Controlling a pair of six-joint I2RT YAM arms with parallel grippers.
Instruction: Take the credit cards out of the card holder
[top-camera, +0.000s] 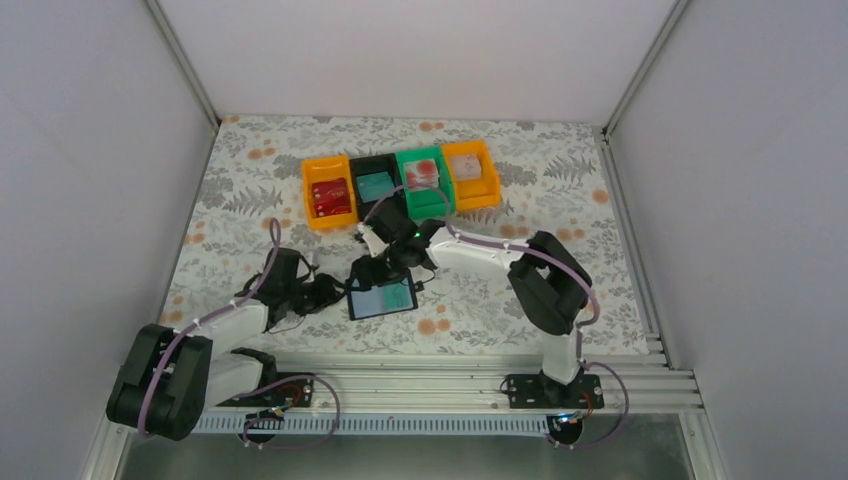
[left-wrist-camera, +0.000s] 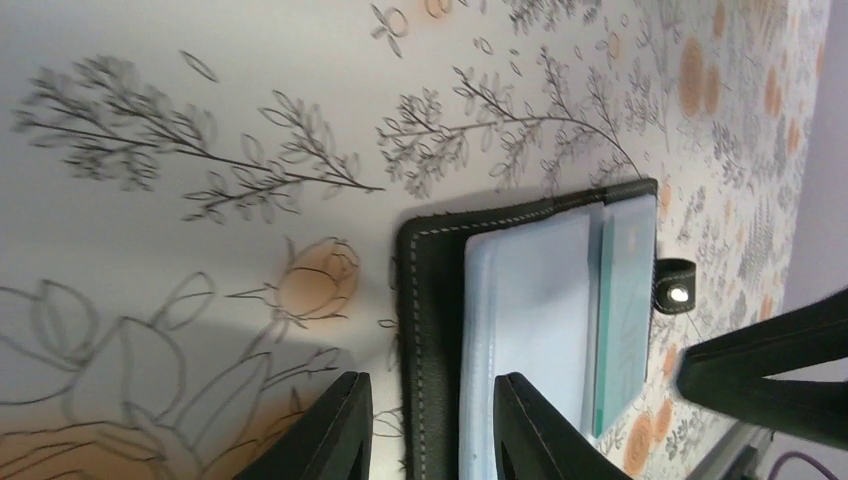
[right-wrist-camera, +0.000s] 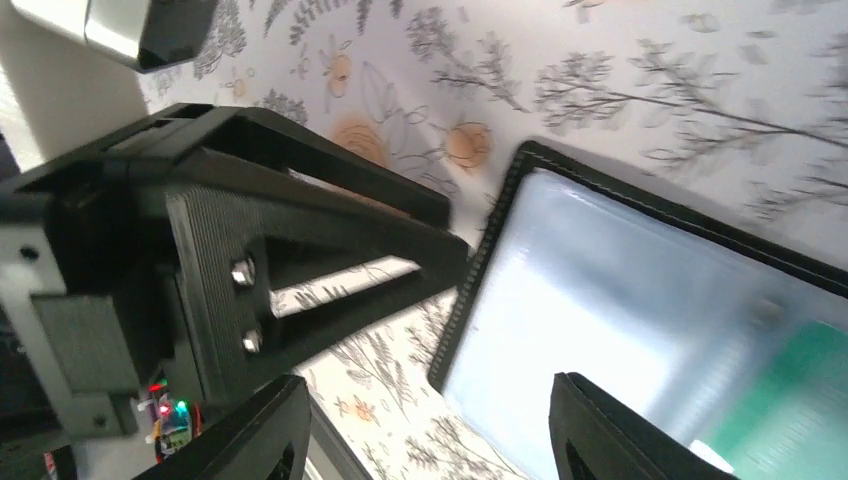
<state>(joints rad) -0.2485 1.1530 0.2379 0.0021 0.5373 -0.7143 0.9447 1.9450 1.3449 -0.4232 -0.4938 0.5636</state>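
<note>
Extraction step: your left hand (left-wrist-camera: 432, 388), fingers apart, straddles the wallet (left-wrist-camera: 425, 300) edge; your right hand (right-wrist-camera: 428, 385), also apart, next needs to pinch the green card (left-wrist-camera: 625, 300).

Two arms work over one bench (top-camera: 560, 200): the left arm (top-camera: 235, 320) and the right arm (top-camera: 480, 255). Each carries one end effector, two in all: the left end effector (top-camera: 335, 292) and the right end effector (top-camera: 380, 268), each with two fingers. There is one card holder (top-camera: 382, 299). One credit card (left-wrist-camera: 625, 300) shows in it; more may sit under the pale sleeve, which the view does not settle. Four bins make one row: the left orange bin (top-camera: 312, 200), one black bin (top-camera: 356, 180), one green bin (top-camera: 415, 155) and the right orange bin (top-camera: 492, 185).
</note>
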